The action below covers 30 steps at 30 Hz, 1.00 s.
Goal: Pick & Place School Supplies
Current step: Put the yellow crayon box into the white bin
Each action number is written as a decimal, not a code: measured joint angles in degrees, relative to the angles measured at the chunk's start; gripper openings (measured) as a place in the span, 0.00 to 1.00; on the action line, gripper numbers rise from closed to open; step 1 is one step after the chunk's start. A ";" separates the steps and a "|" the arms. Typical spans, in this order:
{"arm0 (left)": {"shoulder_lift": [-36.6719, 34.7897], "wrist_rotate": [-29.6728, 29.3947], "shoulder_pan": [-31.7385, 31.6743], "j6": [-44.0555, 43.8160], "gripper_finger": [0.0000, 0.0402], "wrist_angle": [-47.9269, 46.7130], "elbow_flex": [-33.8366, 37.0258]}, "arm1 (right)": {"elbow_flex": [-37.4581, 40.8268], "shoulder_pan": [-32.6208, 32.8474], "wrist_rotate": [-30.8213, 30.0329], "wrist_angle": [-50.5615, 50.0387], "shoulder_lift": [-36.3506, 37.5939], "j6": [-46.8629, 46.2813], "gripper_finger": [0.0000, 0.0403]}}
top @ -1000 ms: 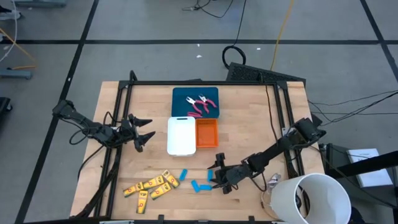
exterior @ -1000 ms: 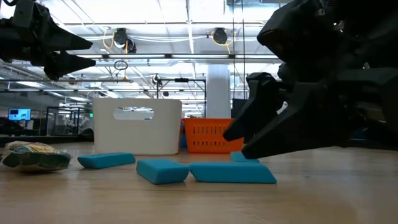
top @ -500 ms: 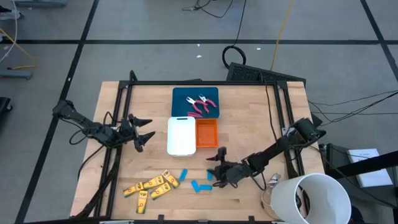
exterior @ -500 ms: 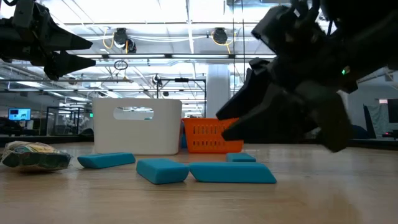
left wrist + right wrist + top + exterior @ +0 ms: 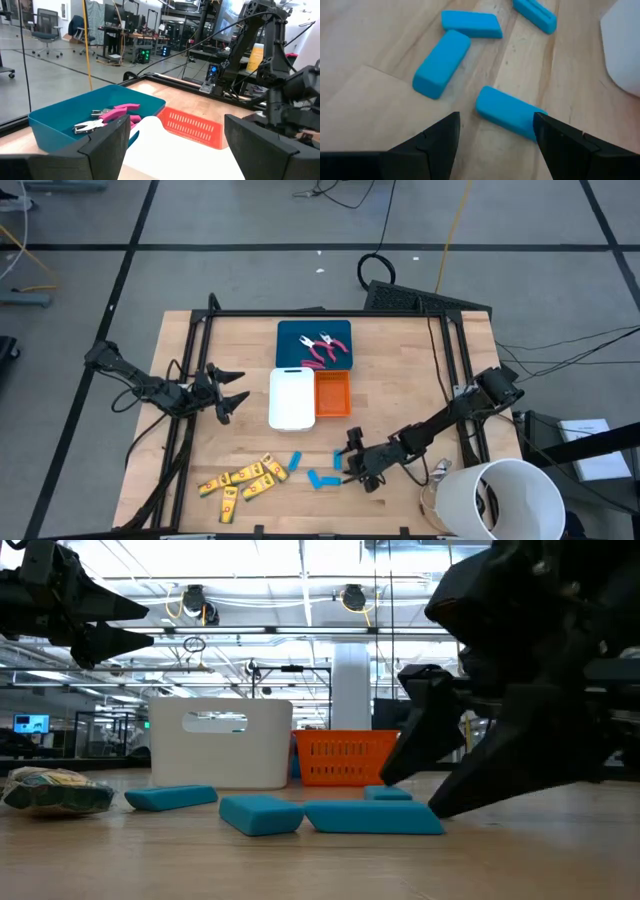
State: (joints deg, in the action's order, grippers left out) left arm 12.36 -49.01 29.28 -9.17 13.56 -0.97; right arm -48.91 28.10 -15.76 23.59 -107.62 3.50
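Several blue oblong pieces lie flat on the table near its near edge (image 5: 322, 478), (image 5: 441, 70), (image 5: 260, 813). My right gripper (image 5: 349, 461) is open and low over the table. Its fingers stand on either side of the blue piece nearest the orange tray (image 5: 507, 112), (image 5: 388, 793). Whether a finger touches that piece I cannot tell. The yellow pieces (image 5: 245, 477) lie in a loose heap left of the blue ones. Two pink-handled pliers (image 5: 322, 347), (image 5: 107, 114) rest inside the teal tray. My left gripper (image 5: 232, 391) hovers open, left of the white tray.
The teal tray (image 5: 290, 335), white tray (image 5: 291, 398) and orange tray (image 5: 332, 393) stand together at the table's middle. A big white cup (image 5: 500, 500) sits at the near right corner. A black frame runs around the table top.
My right gripper rose a little and shifted toward the far edge, then came back down toward the blue pieces and now stands about as low as before, with its fingers near the table. The blue pieces have kept their places.
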 joint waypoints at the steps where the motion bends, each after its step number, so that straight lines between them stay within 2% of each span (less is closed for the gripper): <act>1: 0.00 0.00 0.00 -0.02 0.81 0.00 0.00 | -0.12 -0.01 -0.97 -0.21 0.11 1.08 0.61; 4: 0.01 0.00 -0.01 -0.02 0.81 0.00 0.00 | -0.08 -0.85 -2.19 -0.17 0.10 3.18 0.61; 9: 0.00 0.00 -0.02 -0.02 0.81 0.00 0.00 | -0.08 -2.48 -8.57 1.80 0.10 4.95 0.61; 18: 0.00 0.02 0.00 -0.02 0.81 -0.02 0.00 | -0.07 -3.36 -9.77 2.77 0.98 5.86 0.61; 23: 0.00 0.00 0.00 -0.02 0.81 0.00 0.00 | -0.06 -1.94 -9.79 0.16 7.82 -0.90 0.61; 30: 0.00 0.00 -0.02 -0.02 0.81 0.00 0.00 | -0.04 -3.06 -9.76 -10.98 22.27 -7.36 0.61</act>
State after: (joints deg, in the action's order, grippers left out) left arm 12.36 -49.01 29.26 -9.19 13.56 -0.97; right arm -48.95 25.04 -25.52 12.61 -85.36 -3.86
